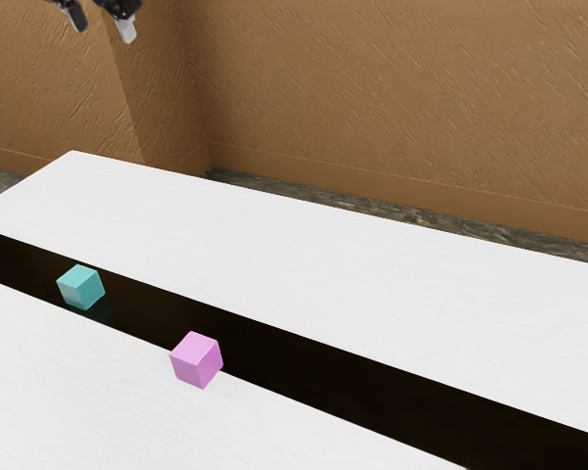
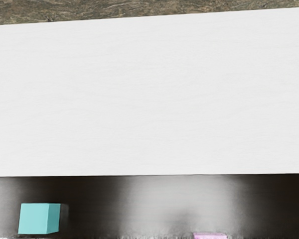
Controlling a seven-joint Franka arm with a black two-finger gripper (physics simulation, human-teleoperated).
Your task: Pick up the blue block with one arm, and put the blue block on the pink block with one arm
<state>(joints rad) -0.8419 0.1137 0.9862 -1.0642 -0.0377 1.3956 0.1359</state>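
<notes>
Your gripper [image 1: 100, 18] hangs high at the exterior view's upper left, fingers spread and holding nothing. The blue block [image 1: 80, 286] sits on the table [image 1: 372, 264] well below it, so you descend; the pink block [image 1: 196, 359] lies near, toward the exterior view's right.

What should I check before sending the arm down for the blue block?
1. Gripper empty and open: ok, fingers apart with nothing between them.
2. Blue block free to grasp: ok, nothing touches it.
3. Pink block top bare: ok.
4. Gap between the two blocks for the fingers: ok, they stand well apart.
5. Gripper close over the blue block: not ok, it hangs high and far from it.
</notes>
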